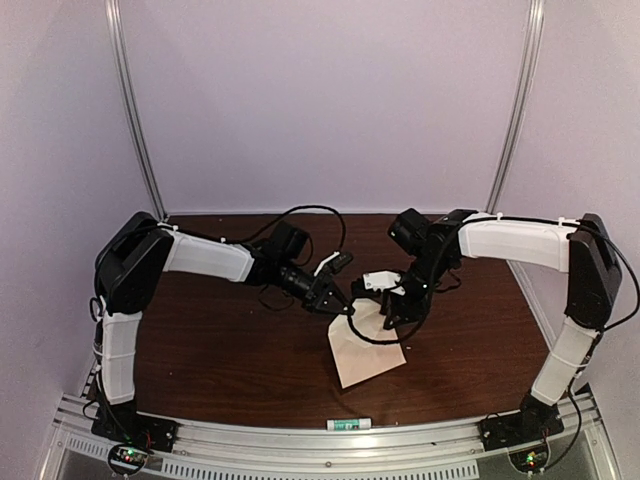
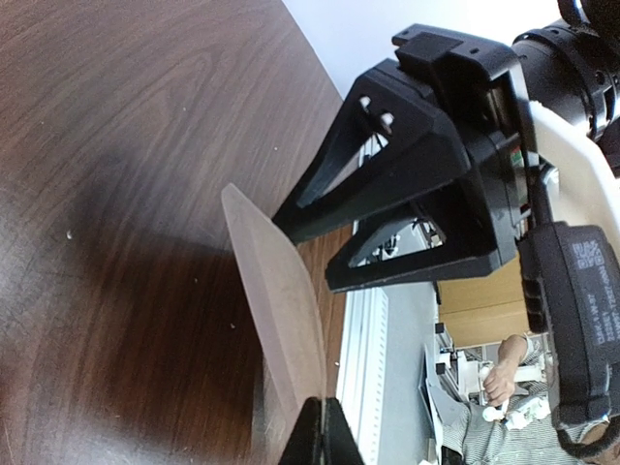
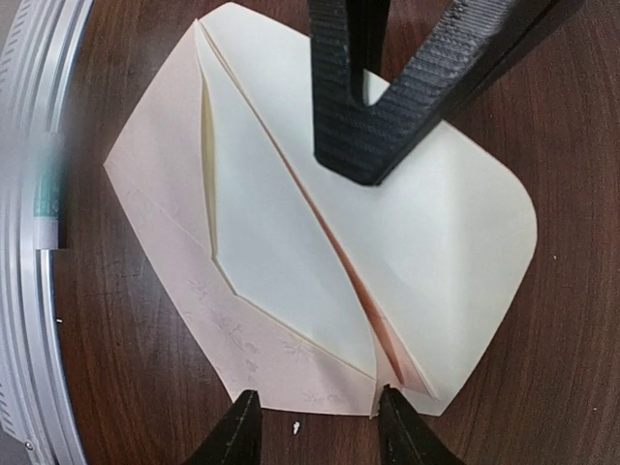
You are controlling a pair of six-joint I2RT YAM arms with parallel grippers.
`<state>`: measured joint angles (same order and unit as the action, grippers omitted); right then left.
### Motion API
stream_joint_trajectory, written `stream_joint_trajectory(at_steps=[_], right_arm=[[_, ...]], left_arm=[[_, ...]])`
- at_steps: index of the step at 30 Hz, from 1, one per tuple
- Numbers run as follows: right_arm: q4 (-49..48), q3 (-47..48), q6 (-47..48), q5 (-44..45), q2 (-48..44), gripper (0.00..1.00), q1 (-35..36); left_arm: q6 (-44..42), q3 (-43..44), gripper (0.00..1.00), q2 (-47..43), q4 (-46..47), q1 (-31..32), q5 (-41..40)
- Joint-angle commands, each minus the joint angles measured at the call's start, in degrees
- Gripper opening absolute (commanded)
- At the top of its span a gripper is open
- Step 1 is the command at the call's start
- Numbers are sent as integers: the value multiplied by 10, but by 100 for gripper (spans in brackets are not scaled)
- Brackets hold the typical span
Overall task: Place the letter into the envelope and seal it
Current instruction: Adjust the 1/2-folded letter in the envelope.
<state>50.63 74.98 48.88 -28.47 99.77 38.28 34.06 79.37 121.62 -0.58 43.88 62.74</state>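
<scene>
The envelope (image 1: 365,350) is held up above the table's middle front, a pinkish paper with a faint flower print (image 3: 252,354). Its wide cream flap (image 3: 455,252) is lifted away from the pocket. My left gripper (image 1: 343,308) is shut on the flap's edge, and the paper (image 2: 281,291) runs curved into its closed fingertips (image 2: 325,436). In the right wrist view those fingers (image 3: 358,107) reach in from above. A cream surface (image 3: 281,242) shows in the pocket mouth; whether it is the letter I cannot tell. My right gripper (image 3: 318,428) is open, its tips at the envelope's right edge.
A white and green tube (image 1: 348,425) lies at the table's front edge beside the metal rail (image 1: 300,440), also visible at the left of the right wrist view (image 3: 44,199). The right gripper's black body (image 2: 417,184) hangs close over the flap.
</scene>
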Motion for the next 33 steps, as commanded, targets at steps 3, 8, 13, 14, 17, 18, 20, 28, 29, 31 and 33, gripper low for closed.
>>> stream_joint_trajectory(at_steps=[3,8,13,14,17,18,20,28,29,31,33], right_arm=[[-11,9,-5,21,-9,42,3],[-43,2,-8,43,-16,42,3],[-43,12,-11,44,0,38,3],[-44,13,-12,44,0,35,4],[-47,15,-14,44,0,27,3],[-47,16,-13,45,1,23,3],[-45,17,-11,45,2,16,3],[-48,28,-24,60,21,0,1],[-48,29,-25,63,23,0,0],[-44,31,-25,66,25,0,-3],[-36,34,-23,69,28,0,-8]], left_arm=[[-16,3,0,-10,9,0,0],[-16,3,0,-11,10,0,1],[-16,3,0,-11,9,-1,2],[-16,3,0,-11,9,0,2],[-15,3,0,-11,10,0,2],[-16,3,0,-11,9,0,2],[-15,3,0,-11,9,0,1],[-40,6,0,-14,-19,0,-2],[-46,8,0,-15,-26,0,-4],[-53,10,0,-15,-32,0,-6],[-61,12,0,-15,-43,0,-11]])
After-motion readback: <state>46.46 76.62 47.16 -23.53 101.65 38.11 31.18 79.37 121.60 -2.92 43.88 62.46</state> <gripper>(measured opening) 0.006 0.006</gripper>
